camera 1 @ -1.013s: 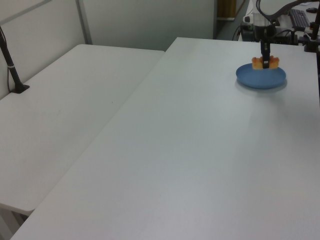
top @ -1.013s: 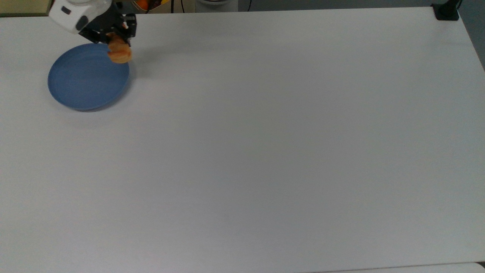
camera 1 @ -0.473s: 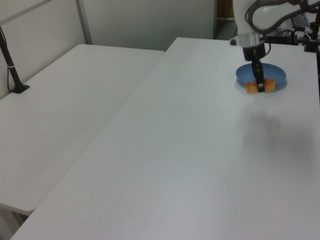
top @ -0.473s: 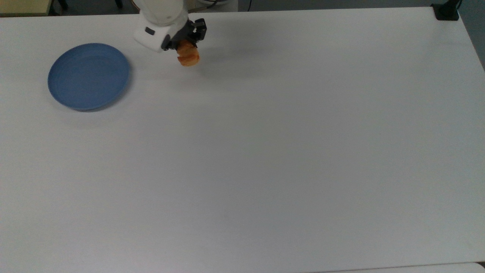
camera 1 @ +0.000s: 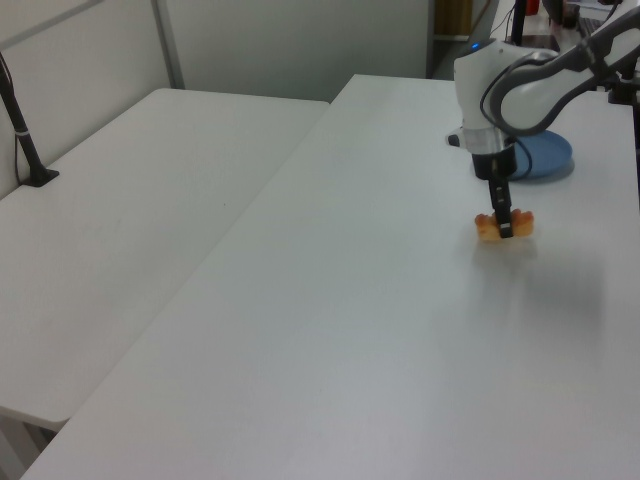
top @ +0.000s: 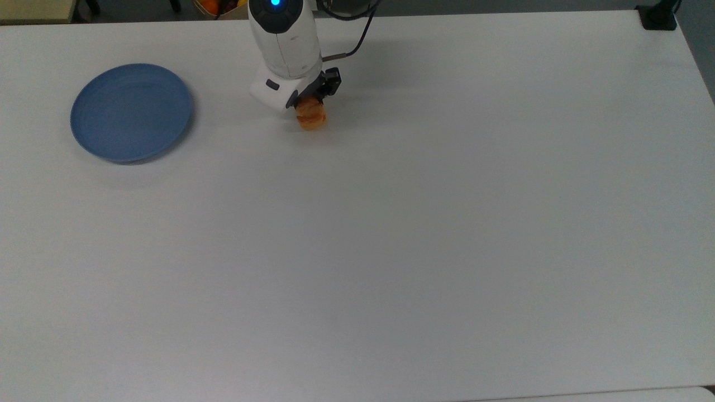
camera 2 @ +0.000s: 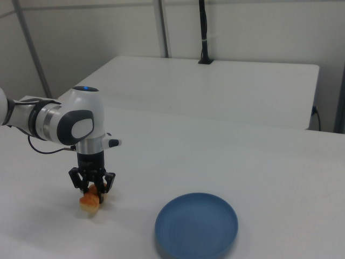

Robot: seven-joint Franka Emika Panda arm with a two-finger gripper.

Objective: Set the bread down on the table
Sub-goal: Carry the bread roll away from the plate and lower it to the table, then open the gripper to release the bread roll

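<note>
From my station I see the gripper (top: 310, 113) closed on the bread (top: 311, 118), its two dark fingers pinching the roll from either side so that an orange end sticks out on each side of them in the left view (camera 1: 504, 226). A second ago the bread hung at the rim of the blue plate (top: 131, 111); half a second ago it had cleared the plate, and now it has travelled further toward the top view's right and sits lower, down at the table (top: 424, 234). In the right view the gripper (camera 2: 92, 190) points straight down with the bread (camera 2: 89, 202) at its tips, right at the tabletop surface; I cannot tell whether it touches. The spot is near the tabletop's far edge in the top view, well apart from the plate, which has stayed where it was near the far left corner in the top view and carries nothing. In the left view the plate (camera 1: 545, 156) lies behind the arm (camera 1: 500, 90), partly hidden by it. The arm's white wrist now stands almost upright above the bread, with a blue light on top in the top view. A second white table (camera 1: 130, 220) adjoins this one on the left view's left, with a black post (camera 1: 20, 130) near its far edge.
</note>
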